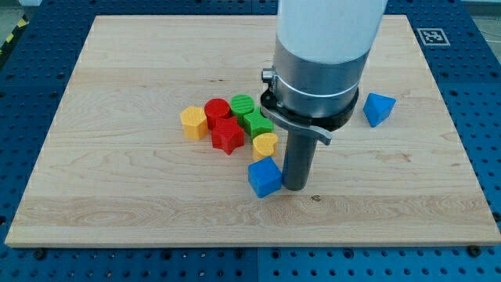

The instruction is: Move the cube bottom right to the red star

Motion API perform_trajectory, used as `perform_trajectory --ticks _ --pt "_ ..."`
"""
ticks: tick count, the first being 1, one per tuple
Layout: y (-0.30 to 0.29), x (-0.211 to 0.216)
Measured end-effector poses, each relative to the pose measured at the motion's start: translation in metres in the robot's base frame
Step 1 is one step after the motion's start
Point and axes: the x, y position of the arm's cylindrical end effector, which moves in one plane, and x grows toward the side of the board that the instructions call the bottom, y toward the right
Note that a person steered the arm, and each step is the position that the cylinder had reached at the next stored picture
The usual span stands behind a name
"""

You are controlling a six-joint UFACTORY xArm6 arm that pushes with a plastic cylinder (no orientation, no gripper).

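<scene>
So in the camera view, the blue cube (264, 177) is the thing to watch. It's a chunky little block with a slightly ribbed, printed-looking top, sitting a bit skewed rather than square to the board edges. My tip (295, 186) is right up against the cube's right side, touching or as good as touching. No claw on this rig, just the dark rod, so nothing to call open or closed.

Taking the cube as the reference: the red star (228, 136) sits up and to the left of it, a little apart. A yellow heart-ish block (265, 144) is just above the cube, nearly touching it. Further up are a green block (256, 122) and a green cylinder (242, 104), with a red cylinder (217, 110) beside them. A yellow hexagon-like block (193, 122) is furthest to the upper left. Another blue block (379, 108), shape hard to pin down, sits well apart to the upper right.

Everything's on a light wooden board (117, 196), which rests on a blue perforated table (485, 117). A black-and-white marker tag (433, 35) is at the board's far right corner.
</scene>
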Motion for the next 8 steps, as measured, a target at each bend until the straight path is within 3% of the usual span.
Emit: perform_trajectory --ticks 7,8 --pt "-0.021 0.018" --pt "-0.021 0.035"
